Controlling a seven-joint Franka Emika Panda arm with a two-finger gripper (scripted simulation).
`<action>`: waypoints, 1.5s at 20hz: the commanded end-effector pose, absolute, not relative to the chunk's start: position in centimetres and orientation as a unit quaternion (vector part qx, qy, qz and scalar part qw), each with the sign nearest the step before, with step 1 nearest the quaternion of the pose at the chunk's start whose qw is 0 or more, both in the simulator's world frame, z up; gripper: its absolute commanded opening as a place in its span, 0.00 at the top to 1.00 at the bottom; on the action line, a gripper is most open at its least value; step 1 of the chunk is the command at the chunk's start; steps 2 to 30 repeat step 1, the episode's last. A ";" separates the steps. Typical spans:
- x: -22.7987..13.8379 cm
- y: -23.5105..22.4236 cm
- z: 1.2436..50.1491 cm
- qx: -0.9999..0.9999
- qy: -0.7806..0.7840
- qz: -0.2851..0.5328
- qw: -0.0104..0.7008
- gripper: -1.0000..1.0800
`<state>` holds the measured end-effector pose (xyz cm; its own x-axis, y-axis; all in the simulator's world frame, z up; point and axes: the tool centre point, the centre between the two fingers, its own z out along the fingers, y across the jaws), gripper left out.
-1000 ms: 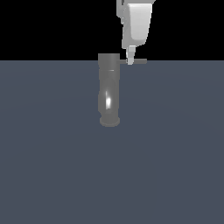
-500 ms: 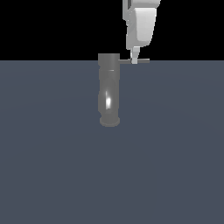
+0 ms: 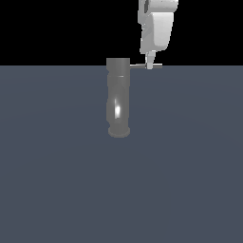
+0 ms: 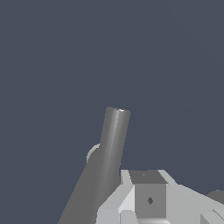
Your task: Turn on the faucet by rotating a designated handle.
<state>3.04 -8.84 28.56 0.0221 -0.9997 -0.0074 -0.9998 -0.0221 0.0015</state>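
Note:
The faucet [image 3: 117,97] is an upright shiny grey cylinder with a glint and a wider round base. Its handle [image 3: 140,66], a thin grey rod, sticks out from the top toward the exterior view's right. My white gripper [image 3: 150,64] comes down from above, and its tip meets the rod past the rod's middle. Only one narrow tip shows there, so its opening is unclear. In the wrist view a grey rod, seemingly the handle [image 4: 113,140], runs away from my fingers [image 4: 148,199] at the picture's edge.
A flat dark blue-grey floor [image 3: 190,166] spreads around the faucet, with black background behind it. No other objects show.
My gripper has shifted toward the exterior view's right along the handle, away from the cylinder. The handle has turned a little; the faucet body looks unchanged.

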 end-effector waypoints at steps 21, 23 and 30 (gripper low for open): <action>3.1 -11.5 28.5 -0.702 0.713 0.000 0.000 1.00; 3.1 -11.5 28.5 -0.702 0.713 0.000 0.000 1.00; 3.1 -11.5 28.5 -0.702 0.713 0.000 0.000 1.00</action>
